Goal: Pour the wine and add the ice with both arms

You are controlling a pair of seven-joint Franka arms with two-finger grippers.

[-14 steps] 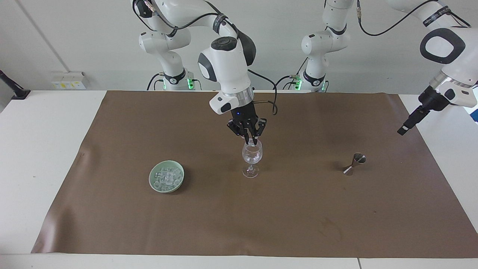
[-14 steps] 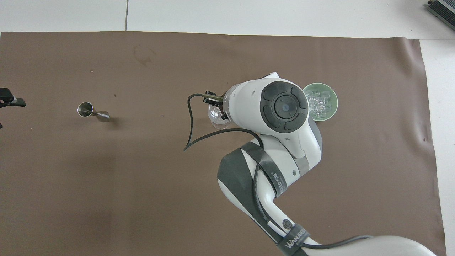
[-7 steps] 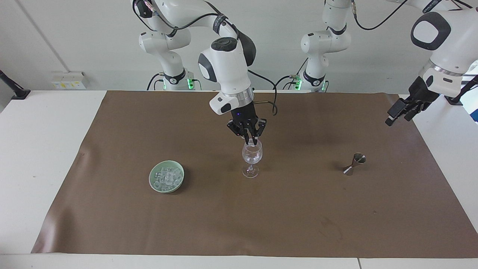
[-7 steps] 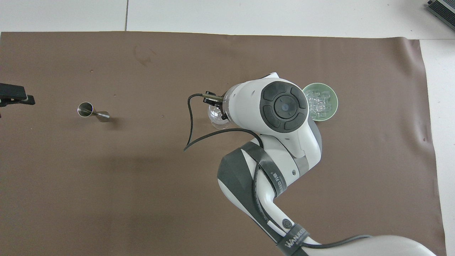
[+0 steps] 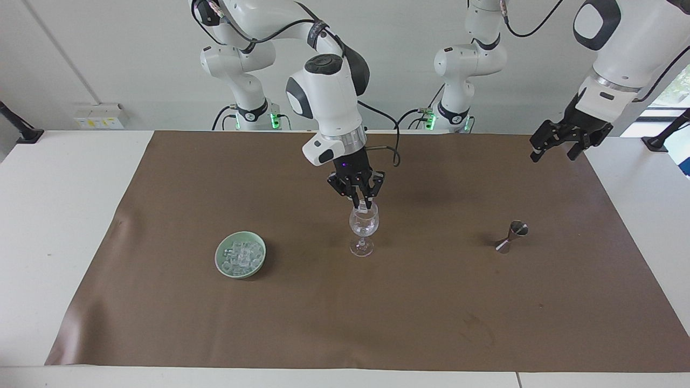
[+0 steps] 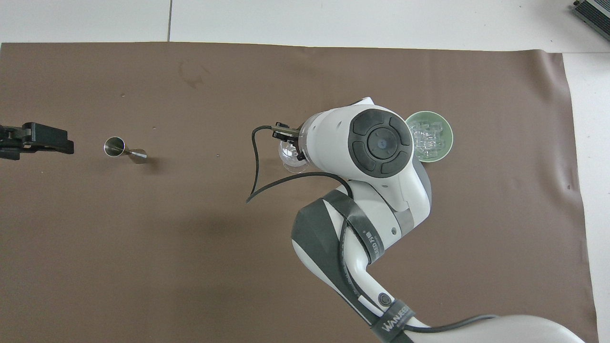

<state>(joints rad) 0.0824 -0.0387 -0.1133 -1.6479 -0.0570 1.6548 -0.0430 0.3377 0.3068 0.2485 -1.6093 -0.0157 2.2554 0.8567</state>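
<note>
Overhead, the right gripper (image 5: 364, 203) hung at the mouth of the wine glass (image 5: 364, 226), its fingertips nearly together; whether they pinched a cube could not be told. The ice (image 5: 241, 256) lay heaped in the green bowl (image 5: 221, 260), on the brown mat toward the right arm's end of the counter, apart from that gripper. The left gripper (image 5: 555, 144) hung spread wide and empty over the mat's edge near the jigger (image 5: 512, 235).
</note>
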